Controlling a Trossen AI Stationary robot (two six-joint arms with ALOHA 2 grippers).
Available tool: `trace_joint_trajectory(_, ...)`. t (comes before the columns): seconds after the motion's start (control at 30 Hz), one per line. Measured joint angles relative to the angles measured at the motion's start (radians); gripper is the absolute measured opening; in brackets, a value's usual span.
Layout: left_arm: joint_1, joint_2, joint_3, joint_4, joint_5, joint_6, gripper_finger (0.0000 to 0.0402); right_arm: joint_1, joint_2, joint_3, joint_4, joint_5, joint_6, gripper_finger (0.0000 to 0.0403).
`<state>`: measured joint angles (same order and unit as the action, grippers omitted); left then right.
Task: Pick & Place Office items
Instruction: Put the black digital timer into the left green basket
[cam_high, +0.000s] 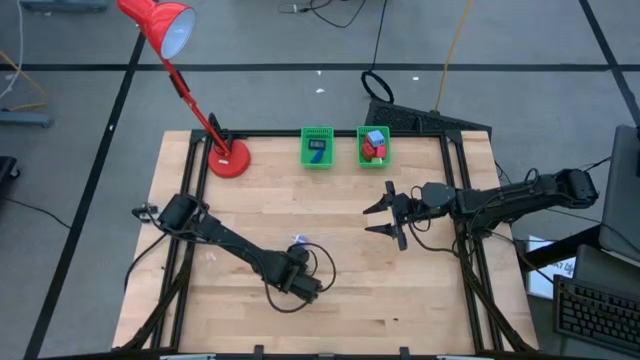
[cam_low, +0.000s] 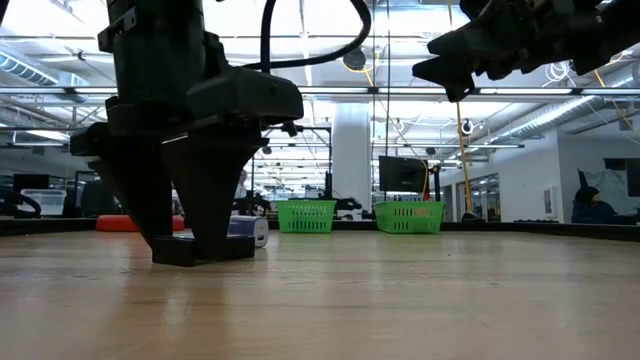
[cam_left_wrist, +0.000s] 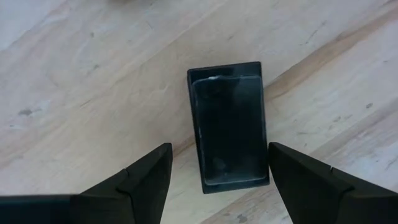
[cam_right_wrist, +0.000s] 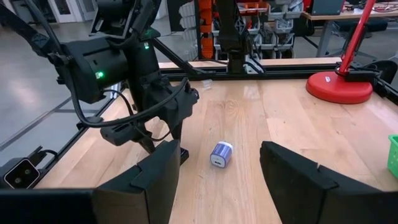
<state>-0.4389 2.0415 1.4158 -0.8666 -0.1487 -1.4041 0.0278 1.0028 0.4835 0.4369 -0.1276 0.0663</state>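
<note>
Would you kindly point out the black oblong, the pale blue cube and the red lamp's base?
Black oblong (cam_left_wrist: 229, 124): left wrist view, middle of its top face.
Pale blue cube (cam_right_wrist: 221, 154): right wrist view, its side facing the camera.
Lamp base (cam_high: 229, 159): high view, centre of the red disc.

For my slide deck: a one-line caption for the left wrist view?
Open left end effector straddling a black oblong lying flat on the wooden table.

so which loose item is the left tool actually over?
The black oblong, lying flat between the left tool's open fingers; the pale blue cube lies apart, beside it.
</note>
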Motion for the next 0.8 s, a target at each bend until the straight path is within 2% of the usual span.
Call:
trace_joint_trajectory(0.37, 0.0, 0.0, 0.001, 0.0, -0.009, 0.006, 0.0261, 0.0, 0.0, 0.0, 0.0, 0.0, 0.0, 0.021)
trace_joint_trajectory(0.67, 0.001, 0.0, 0.001, 0.002, -0.018, 0.058, 0.0154, 0.0, 0.0, 0.0, 0.0, 0.0, 0.0, 0.021)
trace_joint_trajectory(0.8, 0.011, 0.0, 0.002, 0.006, -0.018, 0.117, 0.015, 0.0, 0.0, 0.0, 0.0, 0.0, 0.0, 0.021)
